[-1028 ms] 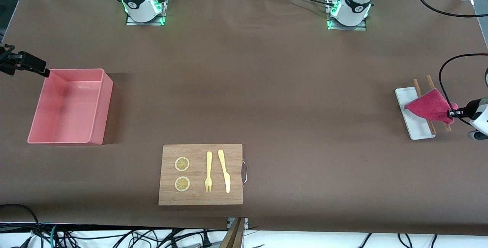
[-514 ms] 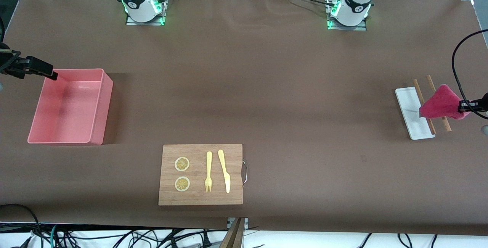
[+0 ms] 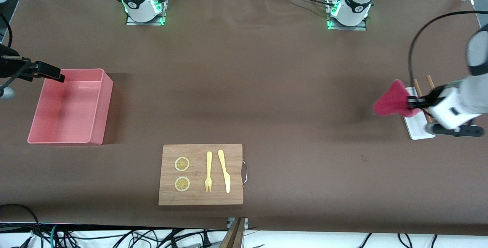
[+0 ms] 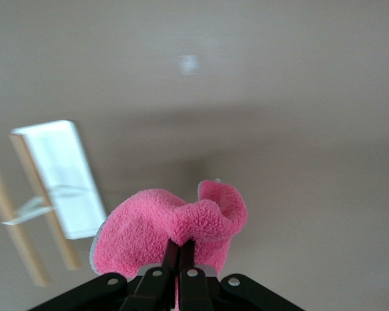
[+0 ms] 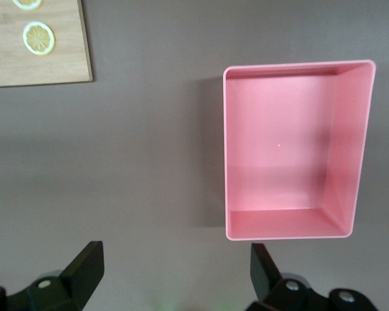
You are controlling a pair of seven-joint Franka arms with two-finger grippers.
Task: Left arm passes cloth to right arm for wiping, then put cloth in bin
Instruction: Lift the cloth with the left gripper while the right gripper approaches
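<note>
cloth: soft magenta fabric, bunched and hanging in the air from one pinched corner; it hangs over bare table at the left arm's end, just beside the white tray and clear of the two wooden sticks

left gripper: fingers pressed together on a fold of the cloth; in the left wrist view the fabric bulges out from between the fingertips

right gripper: spread wide and empty; it hovers over the rim of the bin, with nothing between its fingers

bin: salmon tub, empty, at the right arm's end of the table, well apart from the cloth

cutting board: lies between the two ends, nearer to the front camera; carries two lemon slices, a fork and a knife

step in hand: judged as the carry toward the handover; cloth lifted, not yet passed

next move: both grippers must meet above mid-table; the right one should close on free-hanging fabric before the left lets go
</note>
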